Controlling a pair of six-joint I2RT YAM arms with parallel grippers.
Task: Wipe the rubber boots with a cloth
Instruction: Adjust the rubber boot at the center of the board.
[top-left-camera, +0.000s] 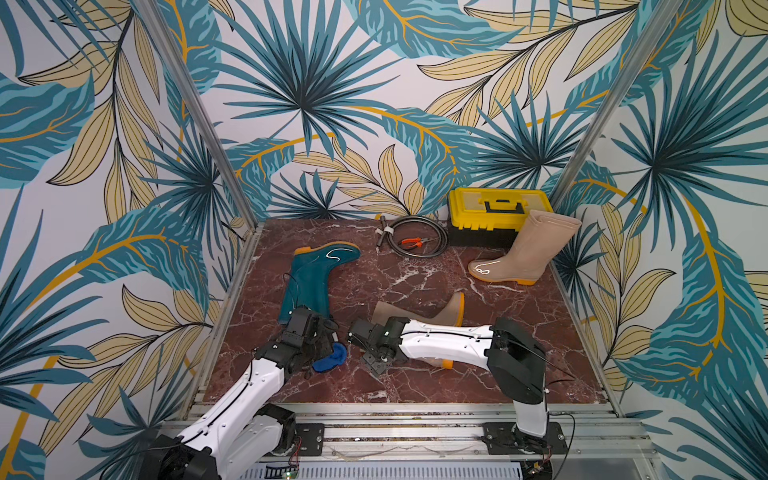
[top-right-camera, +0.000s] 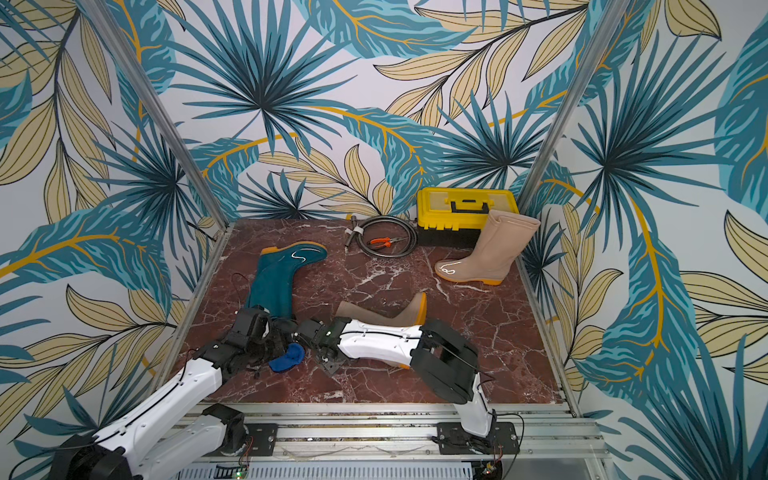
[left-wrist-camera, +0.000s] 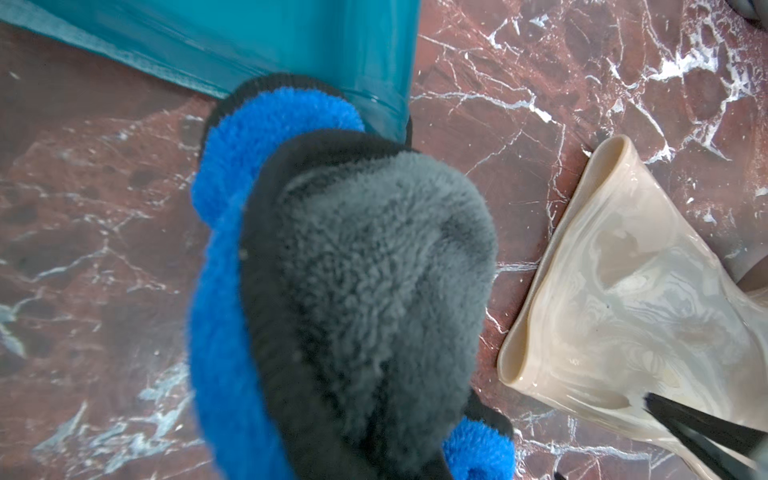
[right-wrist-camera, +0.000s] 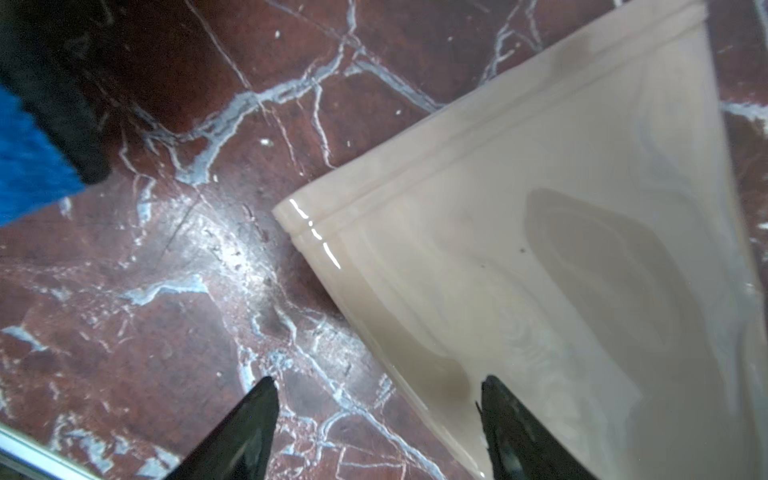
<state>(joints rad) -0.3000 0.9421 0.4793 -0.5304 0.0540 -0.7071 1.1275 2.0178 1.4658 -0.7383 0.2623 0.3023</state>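
The left claw clamps the cloth at the shaft end of the teal boot. Near it the right claw gapes empty. The wiping looks hardly begun.

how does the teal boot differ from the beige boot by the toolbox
The teal boot is blue-green; the beige boot is pale tan. The teal boot lies on its side; the beige boot stands upright on its sole. The teal boot's top is by the cloth; the beige boot is by the toolbox. Both are glossy with orange soles.
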